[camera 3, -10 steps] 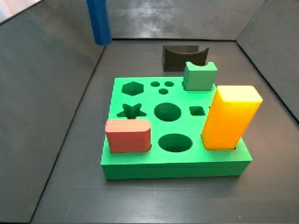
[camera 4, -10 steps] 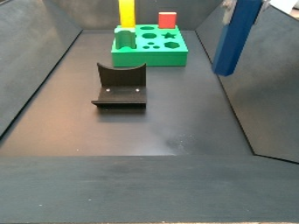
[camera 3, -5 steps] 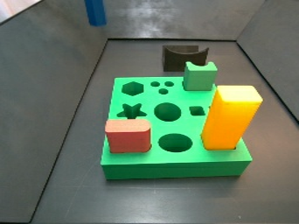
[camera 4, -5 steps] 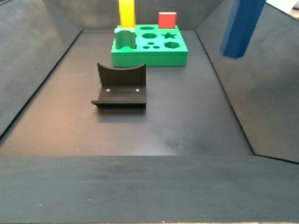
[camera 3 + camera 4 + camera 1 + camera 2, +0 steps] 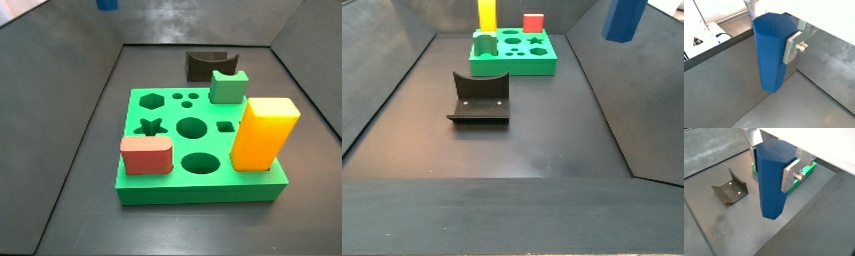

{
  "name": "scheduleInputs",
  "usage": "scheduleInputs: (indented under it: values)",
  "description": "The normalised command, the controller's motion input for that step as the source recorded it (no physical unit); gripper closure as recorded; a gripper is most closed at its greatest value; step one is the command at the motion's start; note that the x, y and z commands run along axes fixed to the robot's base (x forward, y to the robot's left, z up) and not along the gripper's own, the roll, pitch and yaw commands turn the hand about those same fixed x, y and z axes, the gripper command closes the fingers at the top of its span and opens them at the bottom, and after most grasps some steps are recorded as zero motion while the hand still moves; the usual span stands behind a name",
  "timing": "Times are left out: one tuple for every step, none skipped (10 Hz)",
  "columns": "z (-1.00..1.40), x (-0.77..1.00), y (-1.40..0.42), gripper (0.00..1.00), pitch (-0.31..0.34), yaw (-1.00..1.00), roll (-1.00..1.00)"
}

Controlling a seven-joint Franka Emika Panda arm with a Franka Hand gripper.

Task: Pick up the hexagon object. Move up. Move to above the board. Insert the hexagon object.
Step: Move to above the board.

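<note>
Non-task: yellow block (image 5: 263,132), red block (image 5: 147,155), small green notched block (image 5: 230,85) all upright in slots; fixture (image 5: 480,97) on dark bench (image 5: 529,150).

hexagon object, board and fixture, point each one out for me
hexagon object (image 5: 771,55): a wrist view, front face of the blue rod held in the gripper (image 5: 777,47).
board (image 5: 201,193): a side view, front wall.
fixture (image 5: 480,102): a side view, curved back plate.

Both side views cut the hexagon object (image 5: 623,18) off at the top edge, just its lower end showing, gripper (image 5: 774,165) out of shot entirely. In a wrist view it hides most of the board (image 5: 808,168).
</note>
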Motion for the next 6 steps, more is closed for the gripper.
scheduleInputs:
  values:
    - [0.12,0.53,-1.0,1.0,0.314,-0.32,0.07]
    - [0.11,0.55,-1.0,1.0,0.328,-0.16,0.04]
    - [0.12,0.57,-1.0,1.0,0.309,-0.08,-0.04]
    - [0.12,0.58,-1.0,1.0,0.233,-0.02,-0.04]
    - [0.12,0.57,-1.0,1.0,0.165,0.0,-0.01]
    - [0.13,0.58,-1.0,1.0,0.128,0.0,0.0]
